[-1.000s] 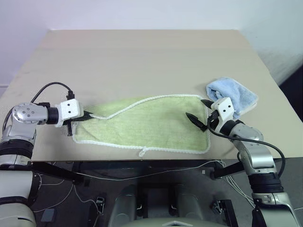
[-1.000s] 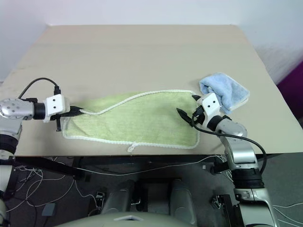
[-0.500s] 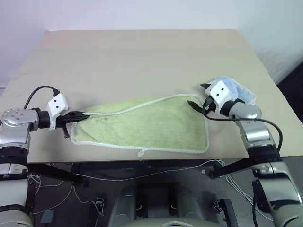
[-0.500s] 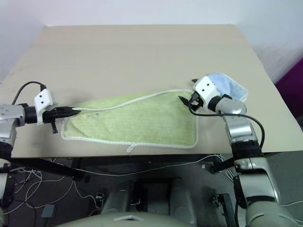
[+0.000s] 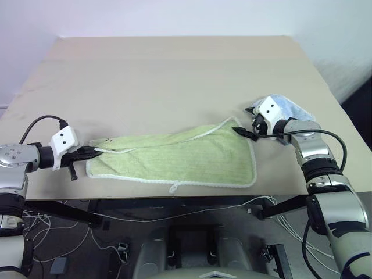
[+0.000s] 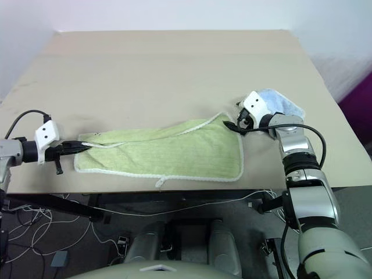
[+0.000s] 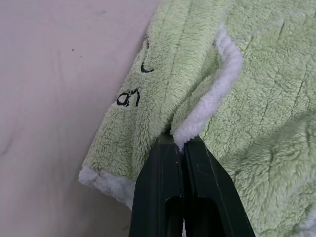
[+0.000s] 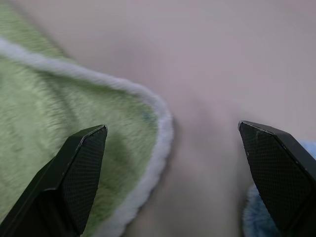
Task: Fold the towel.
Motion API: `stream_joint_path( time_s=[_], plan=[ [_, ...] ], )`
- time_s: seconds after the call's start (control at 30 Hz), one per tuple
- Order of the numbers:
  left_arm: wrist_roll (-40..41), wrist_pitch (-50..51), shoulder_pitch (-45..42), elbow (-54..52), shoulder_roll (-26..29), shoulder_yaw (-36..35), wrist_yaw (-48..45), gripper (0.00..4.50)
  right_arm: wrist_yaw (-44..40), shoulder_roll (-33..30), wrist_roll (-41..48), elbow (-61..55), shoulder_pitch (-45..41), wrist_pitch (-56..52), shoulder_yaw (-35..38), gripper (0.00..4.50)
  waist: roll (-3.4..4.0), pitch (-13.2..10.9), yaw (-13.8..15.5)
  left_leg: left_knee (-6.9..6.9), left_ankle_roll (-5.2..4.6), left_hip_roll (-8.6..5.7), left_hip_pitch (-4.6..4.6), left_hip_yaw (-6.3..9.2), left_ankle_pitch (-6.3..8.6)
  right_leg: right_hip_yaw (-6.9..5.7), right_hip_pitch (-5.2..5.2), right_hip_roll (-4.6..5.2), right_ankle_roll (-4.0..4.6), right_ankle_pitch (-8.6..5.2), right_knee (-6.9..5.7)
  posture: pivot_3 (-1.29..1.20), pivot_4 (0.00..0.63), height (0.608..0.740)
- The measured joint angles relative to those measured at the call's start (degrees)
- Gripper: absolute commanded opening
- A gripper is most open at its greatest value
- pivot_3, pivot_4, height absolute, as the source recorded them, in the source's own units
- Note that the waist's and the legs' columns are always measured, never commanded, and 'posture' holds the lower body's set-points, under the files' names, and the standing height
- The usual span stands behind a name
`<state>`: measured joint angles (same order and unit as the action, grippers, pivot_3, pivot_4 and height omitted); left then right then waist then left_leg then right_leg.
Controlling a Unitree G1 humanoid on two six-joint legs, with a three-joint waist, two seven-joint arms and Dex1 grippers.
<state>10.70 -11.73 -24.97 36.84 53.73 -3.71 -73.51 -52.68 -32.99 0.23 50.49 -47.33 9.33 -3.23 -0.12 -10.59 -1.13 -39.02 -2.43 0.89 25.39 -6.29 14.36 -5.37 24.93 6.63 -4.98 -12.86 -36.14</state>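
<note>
Beige table [image 5: 174, 75], blue cloth [image 5: 290, 108] just behind right pincer [image 5: 246, 121], beside towel [image 5: 174, 160].

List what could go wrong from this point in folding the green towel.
1. The left gripper is shut on only the white edging of the towel, so that thin bite may slip if pulled.
2. The right gripper is open at the towel's far corner with the blue towel right beside it; closing could catch blue cloth too.
3. With only the left end held, pulling may drag the towel askew.
</note>
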Motion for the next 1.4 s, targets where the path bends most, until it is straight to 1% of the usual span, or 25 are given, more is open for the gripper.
stream_joint_path(
  time_s=[0.13, 0.27, 0.63, 0.87, 1.13, 1.23, 1.3, 1.4],
  plan=[
    [-0.01, 0.08, 0.00, -0.15, 0.00, -0.02, 0.32, 0.03, -3.35, -0.14, -0.02, -0.35, 0.01, 1.49, -0.02, 4.50, 0.00, 0.00, 0.05, 0.00, 0.01, 0.00, 0.00, -0.01, 0.00, 0.00, 0.00, 0.00, 0.00, 0.00, 0.00, 0.00, 0.150, 0.740],
    [-0.03, 0.09, -0.01, -0.31, -0.01, -0.01, 0.44, 0.03, -4.60, -0.13, -0.35, 0.01, -0.09, 1.78, -0.29, 4.50, 0.00, 0.00, 0.04, 0.00, 0.01, 0.00, 0.00, -0.01, 0.00, 0.00, 0.00, 0.01, 0.00, 0.00, 0.00, 0.00, 0.150, 0.740],
    [-0.22, 0.07, -0.22, -0.29, -0.82, 0.26, 0.60, 0.03, -4.82, 1.76, -2.36, 12.20, -9.98, 2.13, -1.08, 4.50, 0.01, -0.01, 0.02, 0.00, 0.04, 0.00, 0.00, -0.03, -0.01, 0.01, 0.02, 0.01, 0.00, 0.00, -0.01, 0.00, 0.150, 0.740],
    [-0.24, 0.02, 0.30, -0.40, -0.98, 0.26, 1.02, 0.03, -5.86, 3.57, -2.43, 17.12, -11.46, -0.53, -1.04, 4.50, 0.02, -0.01, -0.03, 0.01, 0.04, 0.00, 0.00, -0.03, -0.01, 0.02, 0.02, 0.02, 0.01, 0.00, -0.01, 0.00, 0.150, 0.740],
    [-0.14, 0.08, 2.07, -1.67, -0.98, 0.21, 1.29, 0.03, -4.31, 5.19, -3.42, 18.75, -11.74, -0.88, -0.93, 4.50, 0.03, -0.01, -0.05, 0.02, 0.05, 0.00, 0.00, -0.03, -0.01, 0.03, 0.03, 0.02, 0.01, 0.00, -0.01, 0.00, 0.150, 0.740],
    [-0.11, 0.18, 2.28, -2.02, -0.98, 0.19, 1.44, 0.00, -3.65, 5.47, -3.40, 18.97, -11.74, -0.88, -0.68, 3.91, 0.03, -0.01, -0.09, 0.02, 0.06, 0.00, 0.00, -0.03, -0.01, 0.03, 0.03, 0.02, 0.01, 0.00, -0.02, 0.00, 0.150, 0.740],
    [-0.11, 0.22, 2.37, -2.16, -0.98, 0.19, 1.48, 0.00, -3.00, 5.77, -3.39, 19.05, -11.74, -0.87, -0.50, 3.28, 0.03, -0.01, -0.09, 0.02, 0.06, 0.00, 0.00, -0.03, -0.02, 0.03, 0.03, 0.02, 0.01, 0.00, -0.02, 0.00, 0.150, 0.740],
    [-0.05, 0.31, 2.63, -2.37, -0.98, 0.17, 1.52, 0.00, -2.31, 5.90, -3.38, 19.35, -11.76, -0.86, -0.26, 2.20, 0.03, -0.01, -0.06, 0.02, 0.06, 0.00, 0.00, -0.04, -0.02, 0.03, 0.03, 0.03, 0.01, 0.00, -0.01, 0.00, 0.150, 0.740]
  ],
)
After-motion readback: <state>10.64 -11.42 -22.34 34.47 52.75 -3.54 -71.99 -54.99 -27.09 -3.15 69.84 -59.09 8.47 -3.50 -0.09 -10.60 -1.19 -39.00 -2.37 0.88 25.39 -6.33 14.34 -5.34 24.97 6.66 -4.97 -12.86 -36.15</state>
